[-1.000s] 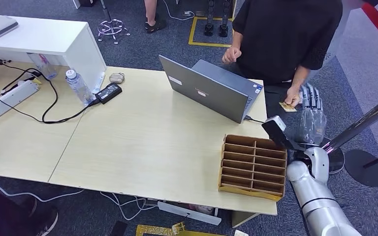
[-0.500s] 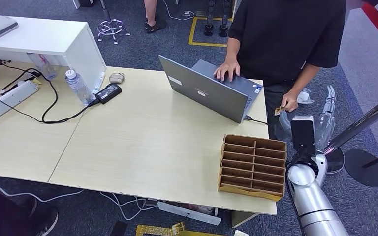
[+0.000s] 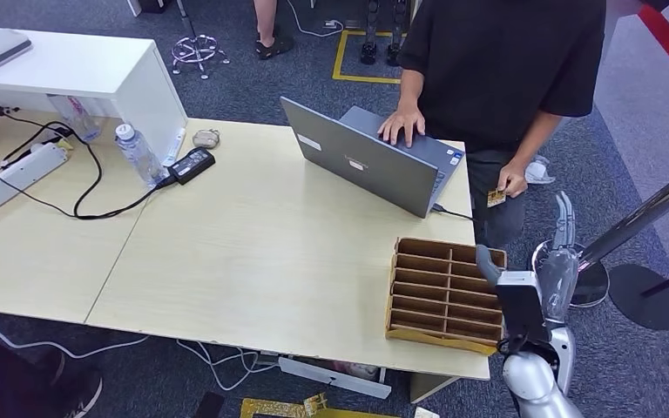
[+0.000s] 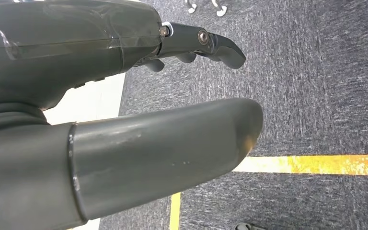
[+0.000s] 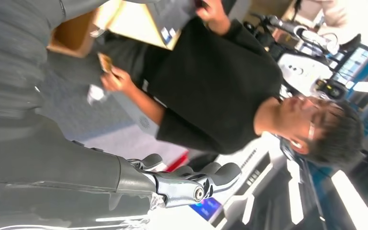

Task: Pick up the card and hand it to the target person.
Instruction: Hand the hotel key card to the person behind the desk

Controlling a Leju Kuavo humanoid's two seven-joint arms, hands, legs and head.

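At the lower right of the head view the right hand (image 3: pixel 557 266) stands raised beside the wooden divider box (image 3: pixel 447 294), fingers (image 3: pixel 563 216) straight, apart and holding nothing, while the card (image 3: pixel 495 198) sits pinched in the person's hand (image 3: pixel 512 180) just above, off the surface's (image 3: pixel 253 235) right edge.

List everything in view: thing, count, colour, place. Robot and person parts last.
table: one, pale wood, centre
laptop: one, grey, open at the table's far edge
organizer: one, brown, compartmented, table's near right corner
bottle: one, clear, by the white cabinet
adapter: one, black, beside the bottle
power strip: one, white, far left
cabinet: one, white, upper left
card: one, yellowish, in the person's hand
person: one, black shirt, behind the laptop
right hand: silver, holds nothing, right of the organizer
left hand: grey, over carpet
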